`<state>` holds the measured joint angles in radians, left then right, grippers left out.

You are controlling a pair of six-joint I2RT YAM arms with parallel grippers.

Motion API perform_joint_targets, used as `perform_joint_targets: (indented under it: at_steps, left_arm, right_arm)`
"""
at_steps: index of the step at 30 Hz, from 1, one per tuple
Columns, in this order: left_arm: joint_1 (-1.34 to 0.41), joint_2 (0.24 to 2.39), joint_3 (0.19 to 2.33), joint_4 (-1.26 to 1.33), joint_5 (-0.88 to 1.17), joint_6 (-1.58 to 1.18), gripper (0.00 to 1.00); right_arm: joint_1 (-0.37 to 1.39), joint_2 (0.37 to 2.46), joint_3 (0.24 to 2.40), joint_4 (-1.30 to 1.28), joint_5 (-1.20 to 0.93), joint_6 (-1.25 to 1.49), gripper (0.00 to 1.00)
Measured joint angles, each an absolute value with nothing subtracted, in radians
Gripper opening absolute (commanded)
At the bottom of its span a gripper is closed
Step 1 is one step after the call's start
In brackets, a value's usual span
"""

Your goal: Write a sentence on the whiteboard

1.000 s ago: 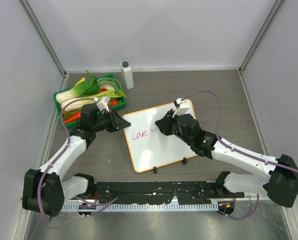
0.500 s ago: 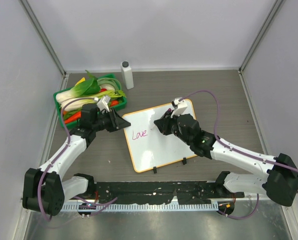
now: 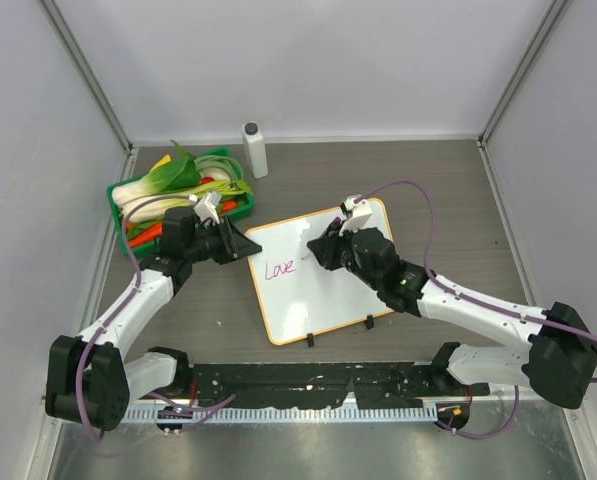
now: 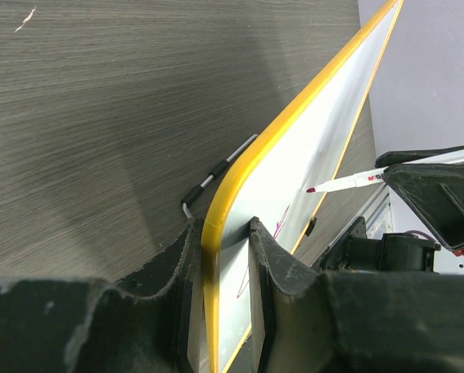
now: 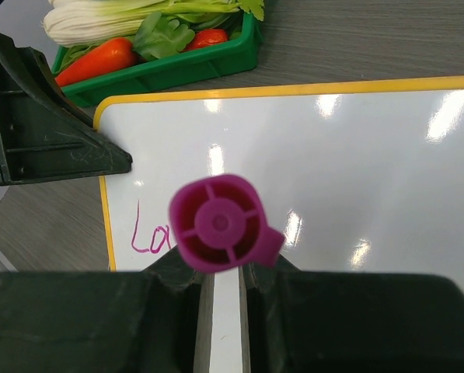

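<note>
Right gripper (image 3: pixel 320 250) edged left w/ marker (image 5: pixel 216 221) clamped; left gripper (image 4: pixel 224 233) pinches whiteboard (image 3: pixel 323 292) edge.

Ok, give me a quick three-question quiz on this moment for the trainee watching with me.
1. True or false: the left gripper is clamped on a corner of the whiteboard.
2. What does the writing on the board read? A) Love B) Life C) Sweet
3. Fill in: the right gripper holds a ___ marker.
Key: 1 true; 2 A; 3 magenta.
</note>
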<state>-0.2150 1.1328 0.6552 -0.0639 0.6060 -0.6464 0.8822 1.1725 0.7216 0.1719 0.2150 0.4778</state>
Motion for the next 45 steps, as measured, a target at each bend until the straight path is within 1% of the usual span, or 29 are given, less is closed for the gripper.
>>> perform_joint_targets:
  at_steps: [5, 17, 36, 45]
  left_arm:
    - [-0.215, 1.133, 0.655, -0.064, 0.606, -0.646, 0.13]
    - [-0.215, 1.133, 0.655, -0.068, 0.605, -0.646, 0.10]
    - [-0.215, 1.132, 0.655, -0.072, 0.604, -0.646, 0.09]
    - [-0.215, 1.132, 0.655, -0.072, 0.604, -0.646, 0.09]
  right_arm:
    - [0.882, 1.186, 0.722, 0.175, 0.215, 0.480, 0.01]
    - [0.882, 1.193, 0.703, 0.202, 0.215, 0.486, 0.01]
    - [0.883, 1.136, 0.625, 0.218, 0.199, 0.511, 0.01]
    - [0.883, 1.135, 0.624, 0.218, 0.200, 0.515, 0.01]
